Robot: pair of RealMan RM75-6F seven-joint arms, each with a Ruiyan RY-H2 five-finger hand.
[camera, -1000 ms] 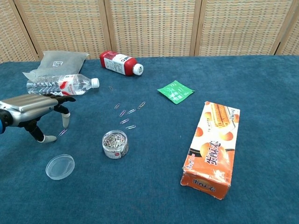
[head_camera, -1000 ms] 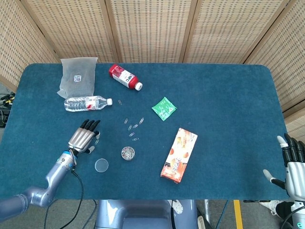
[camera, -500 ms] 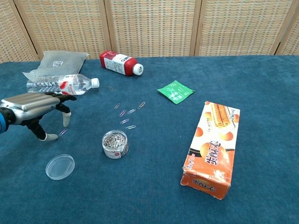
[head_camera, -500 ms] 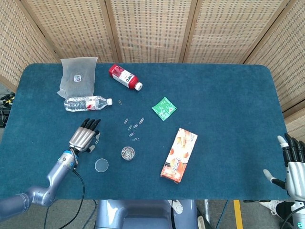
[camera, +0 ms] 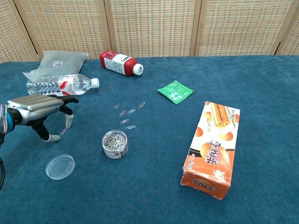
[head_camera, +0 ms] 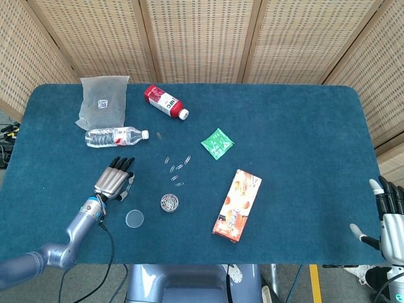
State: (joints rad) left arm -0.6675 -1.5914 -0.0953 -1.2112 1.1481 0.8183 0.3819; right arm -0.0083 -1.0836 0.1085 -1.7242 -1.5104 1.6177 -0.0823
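Left hand (camera: 39,109) palm down, thumb and a fingertip closing on a purple paper clip (camera: 62,132) flat on the bench (camera: 154,186) left of the clip jar (camera: 115,143); grip not confirmed. Clip is light, thin, stiff wire, likely slippery: pinch its edges. Right hand (head_camera: 392,218) open, off the bench edge. Blue felt, wicker screens behind

Left hand (camera: 39,108): brushed silvery metal back, black matt fingers with pale tips. Table cloth (camera: 154,196): dark teal, matt, felt-like nap. Paper clips (camera: 126,115): thin shiny wire. Clip tub (camera: 115,144) and lid (camera: 60,166): clear glossy plastic. Water bottle (camera: 58,84): clear crinkled plastic. Snack box (camera: 212,149): glossy printed cardboard. Back screens (camera: 149,28): woven cane, wood frames.
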